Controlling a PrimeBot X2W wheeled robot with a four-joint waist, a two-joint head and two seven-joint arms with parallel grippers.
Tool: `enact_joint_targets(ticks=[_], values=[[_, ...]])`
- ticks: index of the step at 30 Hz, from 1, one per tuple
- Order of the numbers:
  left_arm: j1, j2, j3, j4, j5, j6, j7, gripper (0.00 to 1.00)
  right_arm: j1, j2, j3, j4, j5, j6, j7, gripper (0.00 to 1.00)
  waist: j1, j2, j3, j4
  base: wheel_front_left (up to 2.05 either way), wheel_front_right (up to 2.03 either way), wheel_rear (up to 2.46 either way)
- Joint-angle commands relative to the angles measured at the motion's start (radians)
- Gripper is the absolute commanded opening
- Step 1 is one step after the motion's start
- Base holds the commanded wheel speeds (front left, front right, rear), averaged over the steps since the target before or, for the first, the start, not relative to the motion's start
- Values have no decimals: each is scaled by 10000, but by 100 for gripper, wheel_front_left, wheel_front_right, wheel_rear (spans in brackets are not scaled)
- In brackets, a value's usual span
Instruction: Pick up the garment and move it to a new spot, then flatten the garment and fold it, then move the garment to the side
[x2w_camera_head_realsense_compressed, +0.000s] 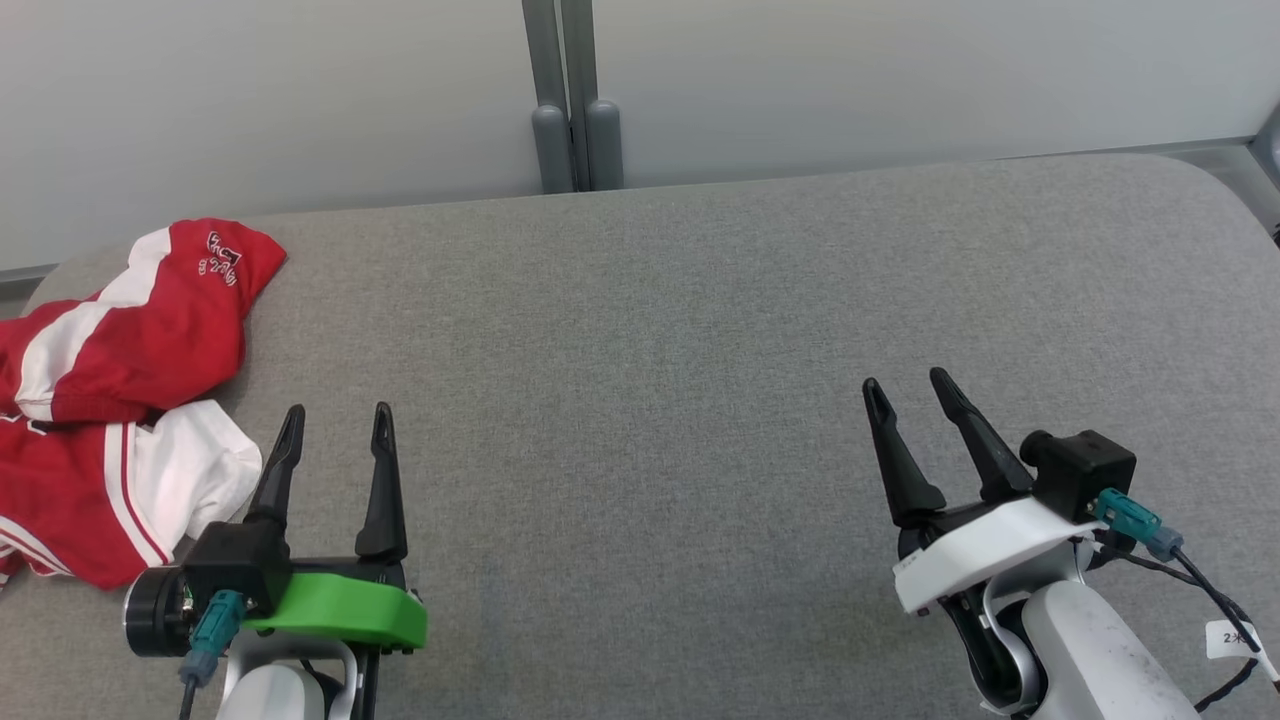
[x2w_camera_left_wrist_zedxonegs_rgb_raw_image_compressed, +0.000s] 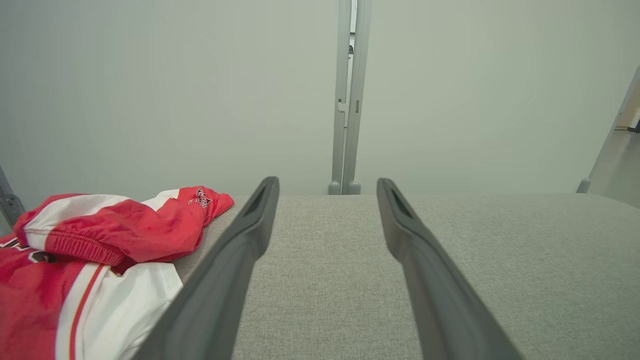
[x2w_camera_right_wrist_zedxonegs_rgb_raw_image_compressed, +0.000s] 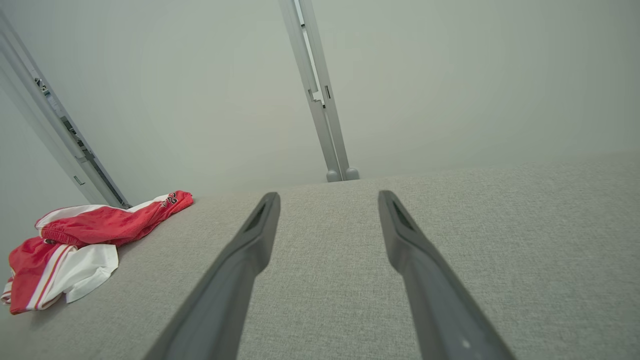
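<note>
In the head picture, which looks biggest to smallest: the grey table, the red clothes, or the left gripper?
1. grey table
2. red and white garment, cut off at the edge
3. left gripper, smallest

Green-collared left gripper (x2w_camera_head_realsense_compressed: 338, 410), white-collared right gripper (x2w_camera_head_realsense_compressed: 904, 380)

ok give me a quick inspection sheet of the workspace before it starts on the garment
surface: grey fabric surface, smooth, rounded far corners
job's things: red and white garment, crumpled at the surface's left edge, not yet picked up
clutter: nothing seen
grippers: left gripper open, close beside the garment, holding nothing; right gripper open, over plain fabric, holding nothing
cables: left teal-plugged cable and right teal-plugged cable, one at each wrist
surroundings: pale wall panels and a grey post behind
</note>
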Motion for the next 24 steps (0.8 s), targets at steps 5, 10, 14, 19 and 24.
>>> enact_joint_targets(ticks=[5, 10, 14, 19, 24], values=[[-169, 73, -45, -29, 496, 109, -147, 100, -145, -53, 105, 23, -421, 0, -160, 100, 0, 0, 49, 4, 0, 0, 0], [-189, 76, -90, -26, 799, 150, -247, 100, -195, -76, 154, 57, -681, 0, -229, 100, 0, 0, 76, -1, 0, 0, 0], [-195, 75, -84, 21, 703, 174, -201, 100, -194, -9, -19, 89, -696, 0, -221, 100, 0, 0, 71, -4, 0, 0, 0], [-202, 75, -58, 73, 626, 192, -201, 100, -174, 45, -138, 101, -733, 0, -221, 100, 0, 0, 65, -13, 0, 0, 0], [-229, 75, -53, 122, 564, 180, -201, 100, -164, 75, -207, 113, -768, 0, -219, 100, 0, 0, 84, -7, 0, 0, 0]])
